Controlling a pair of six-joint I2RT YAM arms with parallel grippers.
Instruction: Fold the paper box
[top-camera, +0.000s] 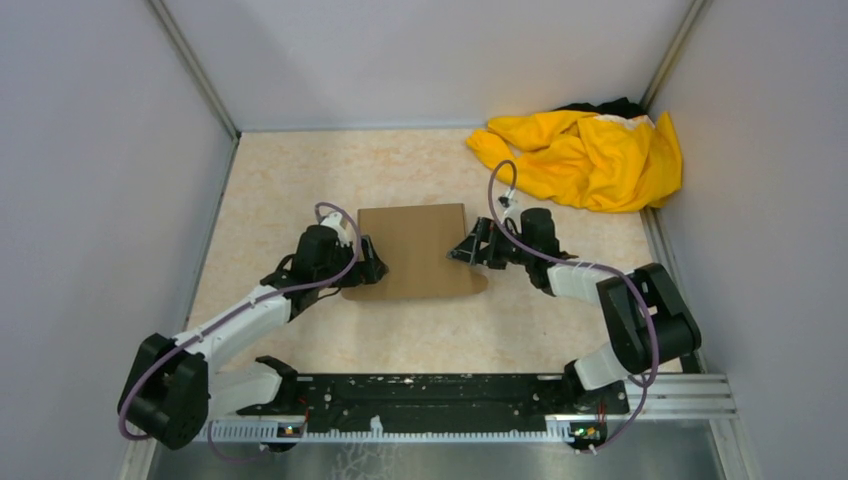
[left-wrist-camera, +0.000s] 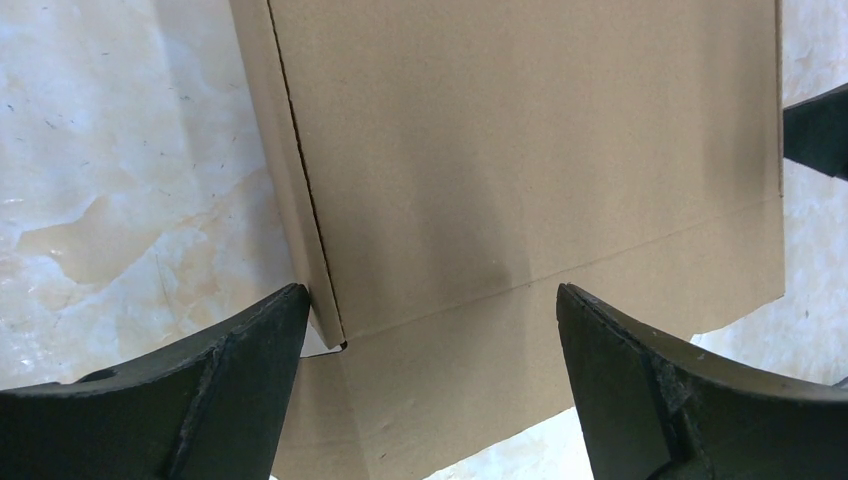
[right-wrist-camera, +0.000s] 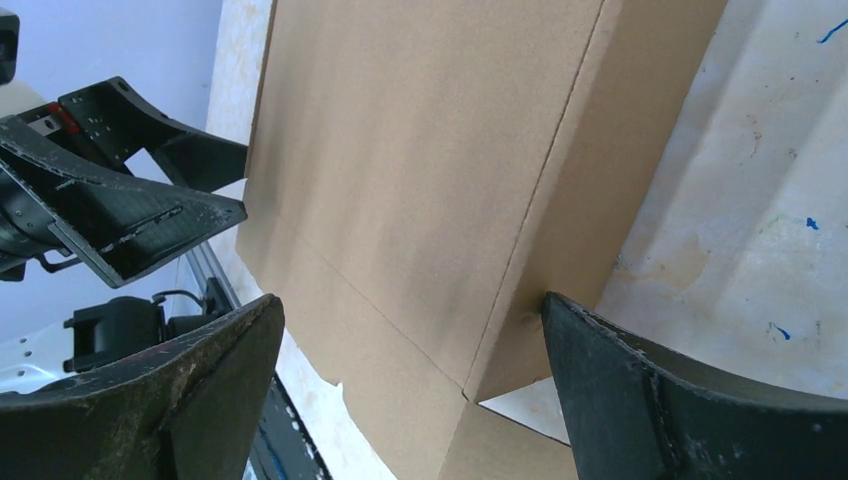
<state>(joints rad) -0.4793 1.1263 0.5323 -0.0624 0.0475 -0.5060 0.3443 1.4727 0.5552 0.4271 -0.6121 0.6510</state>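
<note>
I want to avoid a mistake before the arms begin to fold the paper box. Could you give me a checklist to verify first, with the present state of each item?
1. The left gripper is open, at the left edge of the paper box: ok.
2. The right gripper is open, at the box's right edge: ok.
3. Neither gripper holds anything: ok.
4. The yellow cloth lies apart from the box, in the far right corner: ok.
5. Fold creases are visible on the cardboard: ok.
6. Side flaps flat or raised: cannot tell.
</note>
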